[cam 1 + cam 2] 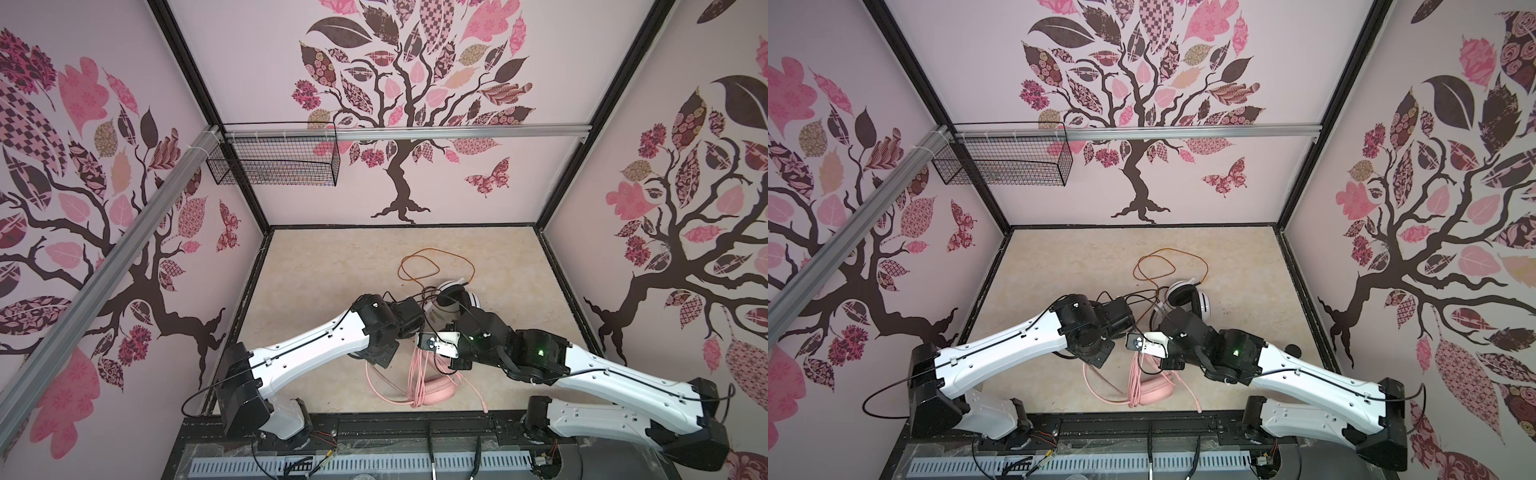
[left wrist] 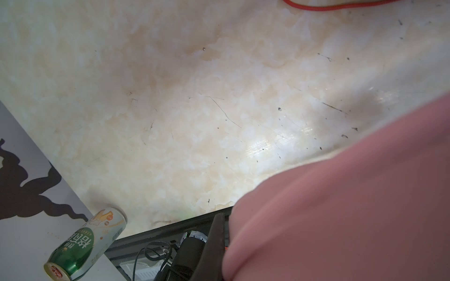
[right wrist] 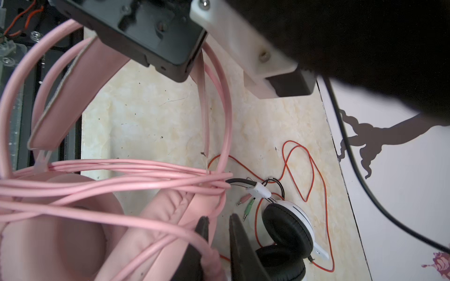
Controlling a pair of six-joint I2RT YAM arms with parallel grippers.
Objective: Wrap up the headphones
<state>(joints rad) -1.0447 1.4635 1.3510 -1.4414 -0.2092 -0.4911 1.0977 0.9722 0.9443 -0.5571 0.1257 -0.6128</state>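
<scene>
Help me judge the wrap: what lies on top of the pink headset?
Several strands of pink cable cross over the pink headset, its ear cup and headband. In both top views the arms cover much of it.

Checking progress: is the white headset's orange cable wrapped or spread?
Spread: the orange cable lies in loose loops on the table beside the white headset.

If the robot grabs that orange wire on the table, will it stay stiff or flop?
Probably flop: the orange cable lies in loose, uneven loops on the table. It looks thin, so likely light. It seems joined to the white-and-black headphones, so tugging may drag them.
</scene>
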